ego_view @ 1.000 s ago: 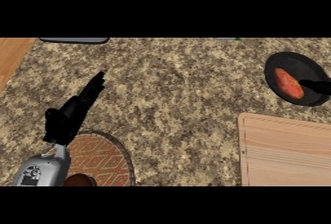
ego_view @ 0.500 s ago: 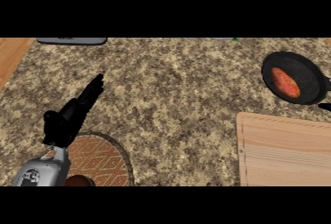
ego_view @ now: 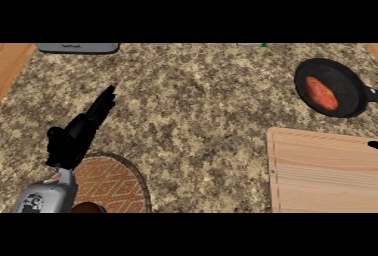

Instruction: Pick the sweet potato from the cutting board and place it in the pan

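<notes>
The orange sweet potato (ego_view: pixel 321 92) lies inside the black pan (ego_view: pixel 349 107) at the upper right of the granite counter. Below the pan, the wooden cutting board (ego_view: pixel 321 172) at the lower right carries nothing. My left hand (ego_view: pixel 77 135) rests at the left side, fingers straight and pointing up and to the right, holding nothing. A tiny black tip (ego_view: pixel 373 145) shows at the right edge over the board; I cannot tell whether it belongs to my right hand.
A round patterned mat (ego_view: pixel 111 185) lies under my left wrist at the lower left. A grey object (ego_view: pixel 77 47) sits at the counter's far edge, and a wooden strip (ego_view: pixel 13 62) borders the left side.
The view has shifted slightly, so the pan with the sweet potato sits a little further left in the frame. My left hand has stayed in place.
</notes>
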Action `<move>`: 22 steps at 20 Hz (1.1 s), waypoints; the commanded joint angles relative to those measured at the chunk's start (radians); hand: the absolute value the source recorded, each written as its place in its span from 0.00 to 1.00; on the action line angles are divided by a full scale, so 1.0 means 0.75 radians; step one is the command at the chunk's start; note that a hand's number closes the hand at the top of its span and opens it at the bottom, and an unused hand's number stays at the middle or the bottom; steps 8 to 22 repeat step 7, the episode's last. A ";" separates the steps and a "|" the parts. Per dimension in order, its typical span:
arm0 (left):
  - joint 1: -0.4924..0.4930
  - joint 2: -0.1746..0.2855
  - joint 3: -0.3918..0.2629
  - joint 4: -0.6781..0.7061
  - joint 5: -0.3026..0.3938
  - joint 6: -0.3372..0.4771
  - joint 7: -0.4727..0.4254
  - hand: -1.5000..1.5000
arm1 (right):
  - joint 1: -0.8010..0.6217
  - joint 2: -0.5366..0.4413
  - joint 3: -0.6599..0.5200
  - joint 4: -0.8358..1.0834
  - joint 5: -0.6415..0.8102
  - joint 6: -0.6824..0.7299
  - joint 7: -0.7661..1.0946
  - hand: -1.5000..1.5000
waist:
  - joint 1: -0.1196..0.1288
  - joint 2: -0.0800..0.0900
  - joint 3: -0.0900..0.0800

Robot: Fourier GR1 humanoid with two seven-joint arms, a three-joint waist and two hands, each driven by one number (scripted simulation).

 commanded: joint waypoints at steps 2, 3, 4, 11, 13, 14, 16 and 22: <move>0.023 -0.039 -0.053 -0.062 -0.040 0.028 0.055 0.50 | 0.090 0.051 0.016 -0.016 -0.012 0.050 -0.179 0.00 | -0.003 -0.004 0.000; -0.033 0.031 0.045 0.016 0.017 -0.023 0.018 0.50 | 0.095 0.028 0.018 -0.027 -0.018 0.088 -0.188 0.00 | -0.011 -0.004 -0.001; -0.012 -0.002 0.033 -0.007 0.001 0.016 0.028 0.50 | 0.150 0.036 0.011 -0.031 -0.031 0.079 -0.229 0.00 | -0.016 -0.007 -0.001; -0.014 0.009 0.032 0.008 0.008 -0.017 0.030 0.50 | 0.149 0.024 0.027 -0.036 -0.042 0.077 -0.184 0.00 | -0.019 -0.010 -0.002; -0.014 0.009 0.032 0.008 0.008 -0.017 0.030 0.50 | 0.149 0.024 0.027 -0.036 -0.042 0.077 -0.184 0.00 | -0.019 -0.010 -0.002; -0.014 0.009 0.032 0.008 0.008 -0.017 0.030 0.50 | 0.149 0.024 0.027 -0.036 -0.042 0.077 -0.184 0.00 | -0.019 -0.010 -0.002; -0.014 0.009 0.032 0.008 0.008 -0.017 0.030 0.50 | 0.149 0.024 0.027 -0.036 -0.042 0.077 -0.184 0.00 | -0.019 -0.010 -0.002; -0.014 0.009 0.032 0.008 0.008 -0.017 0.030 0.50 | 0.149 0.024 0.027 -0.036 -0.042 0.077 -0.184 0.00 | -0.019 -0.010 -0.002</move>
